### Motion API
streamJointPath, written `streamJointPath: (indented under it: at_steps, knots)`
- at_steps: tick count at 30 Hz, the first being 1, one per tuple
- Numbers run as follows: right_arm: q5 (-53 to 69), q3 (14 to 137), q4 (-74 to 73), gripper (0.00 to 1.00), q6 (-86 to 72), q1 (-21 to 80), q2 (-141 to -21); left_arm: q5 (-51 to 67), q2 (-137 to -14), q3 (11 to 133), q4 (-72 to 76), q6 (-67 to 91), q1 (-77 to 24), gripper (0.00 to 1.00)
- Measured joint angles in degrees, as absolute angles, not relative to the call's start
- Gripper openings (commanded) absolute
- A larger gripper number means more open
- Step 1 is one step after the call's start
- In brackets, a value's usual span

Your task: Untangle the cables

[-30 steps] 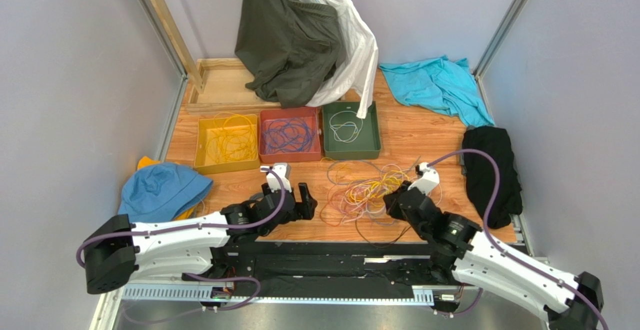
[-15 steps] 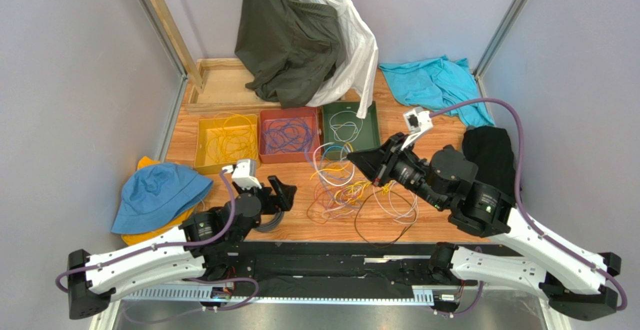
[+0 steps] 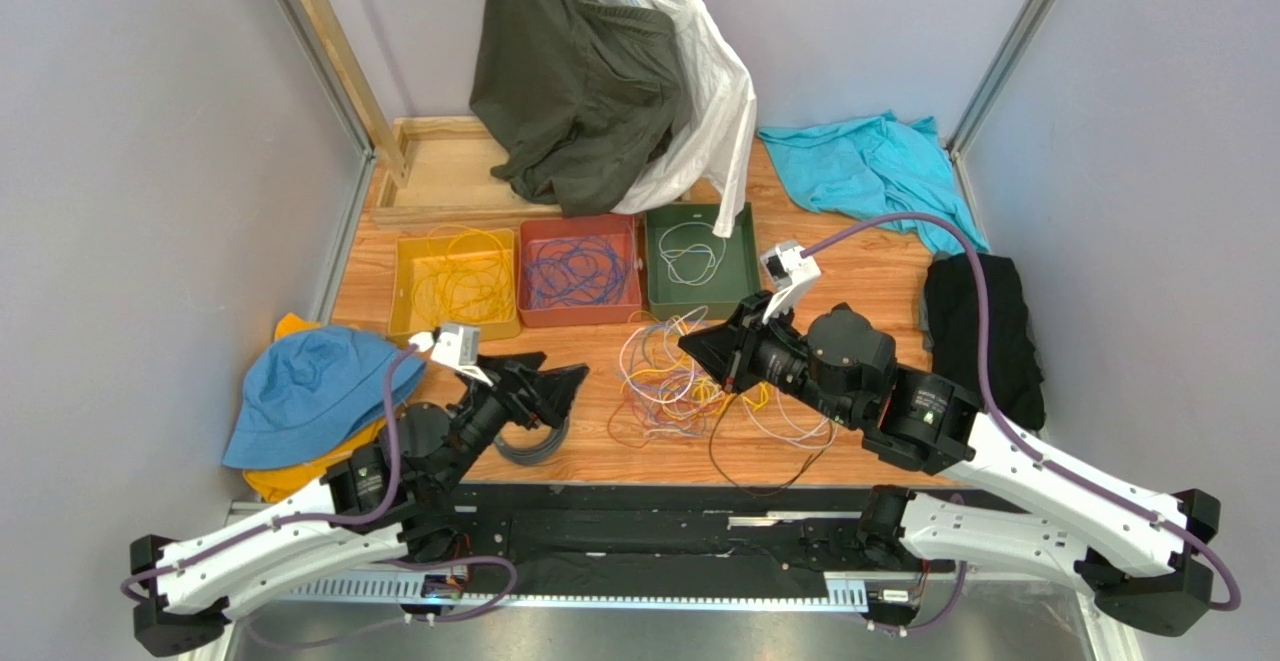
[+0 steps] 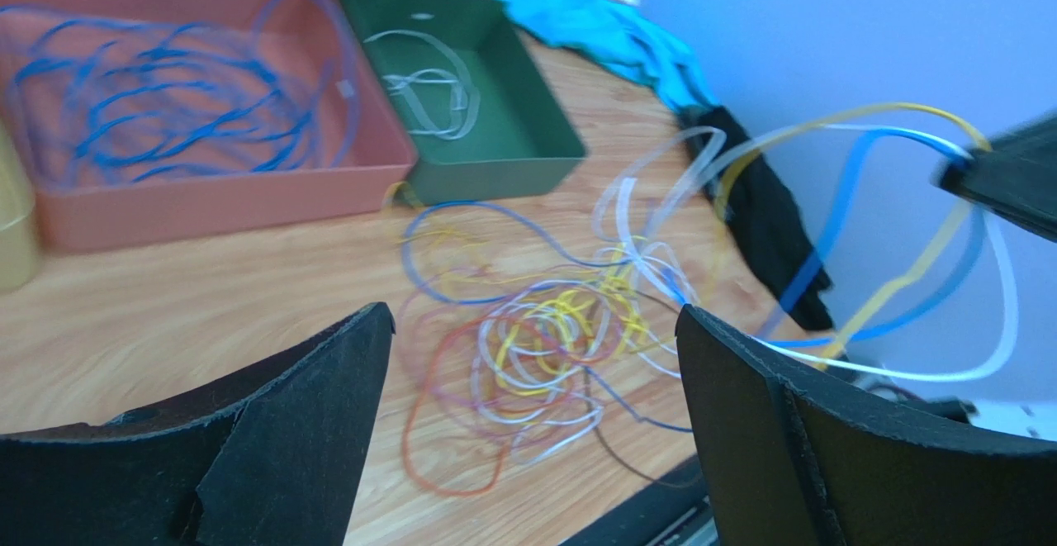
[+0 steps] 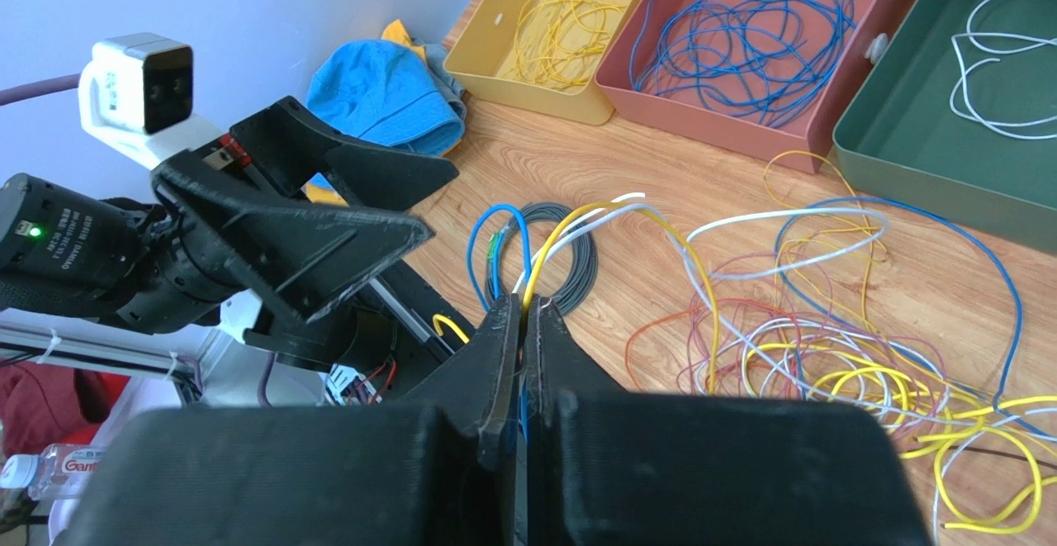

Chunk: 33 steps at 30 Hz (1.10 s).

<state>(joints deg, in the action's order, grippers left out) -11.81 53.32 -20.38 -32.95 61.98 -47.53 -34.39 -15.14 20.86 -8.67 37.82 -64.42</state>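
The left arm (image 3: 301, 541) is raised over the bench (image 3: 842, 279). Its left fingers (image 3: 553, 379) are spread wide and empty, down-left of the green tray (image 3: 703, 310). The right arm (image 3: 1022, 466) stretches leftward before that tray, its right fingers (image 5: 521, 323) pinched on blue, yellow and white strands. The cables (image 3: 661, 391) form one tangle sprawling sideways just before it. A red tray (image 3: 579, 316) and a yellow tray (image 3: 451, 337) sit to its left, making three.

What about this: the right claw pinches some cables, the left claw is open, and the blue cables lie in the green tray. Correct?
Not quite. The right wrist view shows the blue cables in the red tray; the green tray holds white cables. The right gripper does pinch cables and the left gripper is open.
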Motion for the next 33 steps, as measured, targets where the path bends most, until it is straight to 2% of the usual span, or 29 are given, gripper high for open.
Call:
streamJointPath:
  at_steps: [4, 9, 17, 28, 33]
  knots:
    - [-11.53, 53.32, -20.29, 0.00, -32.95, 61.98, -47.55, -26.70, -23.03, 21.56, 1.23, 32.69, -64.42, 0.94]
    - [-10.26, 53.28, -20.23, 0.00, -33.19, 61.98, -47.51, -22.31, -34.35, 26.04, 6.42, 28.97, -64.42, 0.95]
    - [-8.64, 50.13, -19.46, 0.00, -34.26, 62.19, -44.99, -21.45, -39.53, 31.99, 11.29, 23.49, -64.42, 0.95]
    - [-9.87, 47.59, -20.25, 0.00, -35.14, 62.22, -40.42, -22.81, -34.76, 32.27, 11.03, 21.67, -64.42, 0.94]
    - [-9.69, 47.62, -19.75, 0.00, -35.18, 62.22, -40.99, -19.03, -34.87, 32.14, 11.79, 20.88, -64.42, 0.93]
